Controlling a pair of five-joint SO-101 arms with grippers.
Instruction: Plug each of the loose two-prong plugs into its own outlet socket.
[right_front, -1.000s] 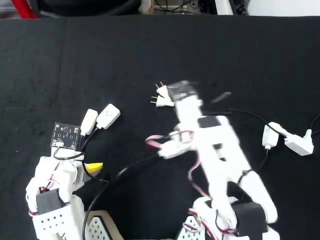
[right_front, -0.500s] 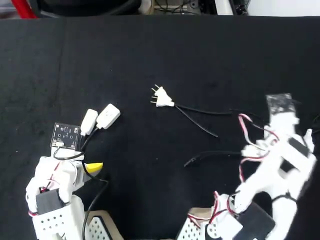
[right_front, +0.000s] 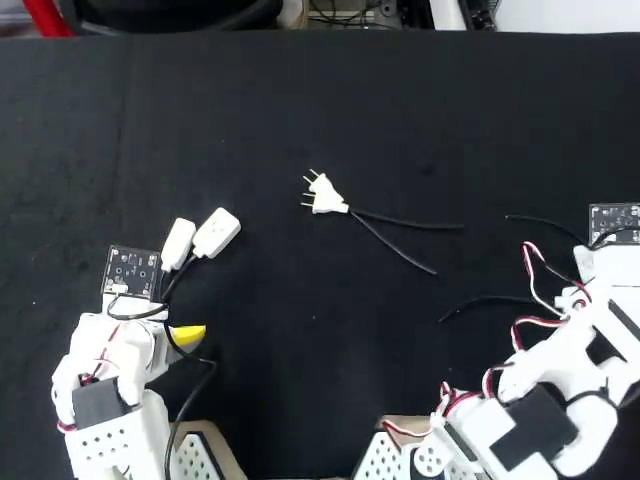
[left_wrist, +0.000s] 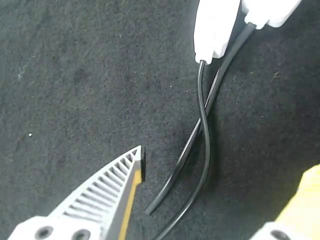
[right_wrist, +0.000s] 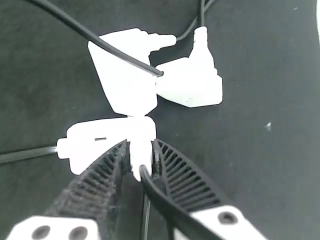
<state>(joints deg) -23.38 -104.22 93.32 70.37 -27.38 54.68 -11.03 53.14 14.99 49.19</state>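
Step in hand: we judge that the right gripper is setting down a white connector at the right edge of the surface. A plug is already seated there.
Right jaws: drawn close on the narrow end of that connector and, as far as the wrist view lets us judge, pinching it.
Around the grip: an angled white body touches the connector, and a second angled body sits just beside the first. A thin black cord crosses over them. We cannot tell which of these pieces are plugs and which are sockets.
Left jaws: the left gripper is spread wide and holds nothing. It straddles the twin black cords that run to the sockets.
Plugs, place: the two-prong plugs lie side by side mid-surface, well apart from both arms.
Plugs, heading: the prongs point toward the far left. Each long axis runs on a diagonal, and the cords trail off to the right.
Sockets: the outlet sockets lie side by side near the left arm. Their long axes are slanted, with the free ends toward the far right and the cords running back to the left gripper.
Next move: we think the right jaws must open and let go of the connector where it lies. The next plug's prongs and socket mouth then need to share one axis before any push.
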